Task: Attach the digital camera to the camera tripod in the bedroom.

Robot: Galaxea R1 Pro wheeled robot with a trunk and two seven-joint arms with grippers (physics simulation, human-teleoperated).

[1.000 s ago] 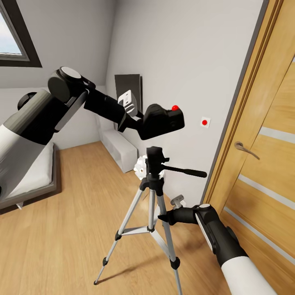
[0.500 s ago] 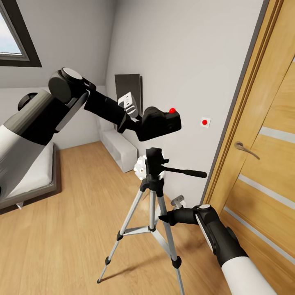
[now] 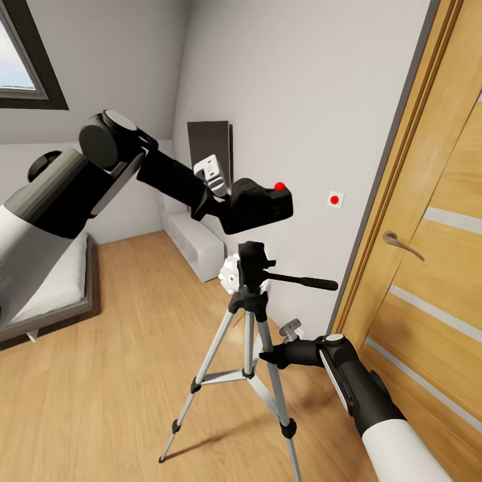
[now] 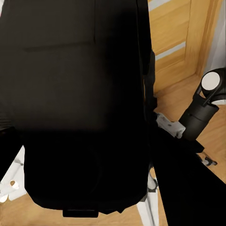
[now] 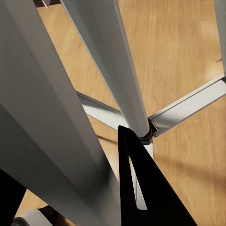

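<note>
Head view is showing the left gripper (image 3: 231, 201) clamping the digital camera (image 3: 258, 205), holding it in the air just above the black head of the camera tripod (image 3: 249, 268), not touching it. Low beside the silver legs, the right gripper (image 3: 268, 357) is reaching in; whether its fingers are apart is unclear.

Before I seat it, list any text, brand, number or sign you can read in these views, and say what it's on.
No readable words, brands or numbers in any view.
Small black boxy digital camera, held in the left end effector: only a red dot on top, no lettering.
White wall plate beside the wooden door: a plain red dot, no text.
Silver-legged camera tripod with black head: no label visible.
</note>
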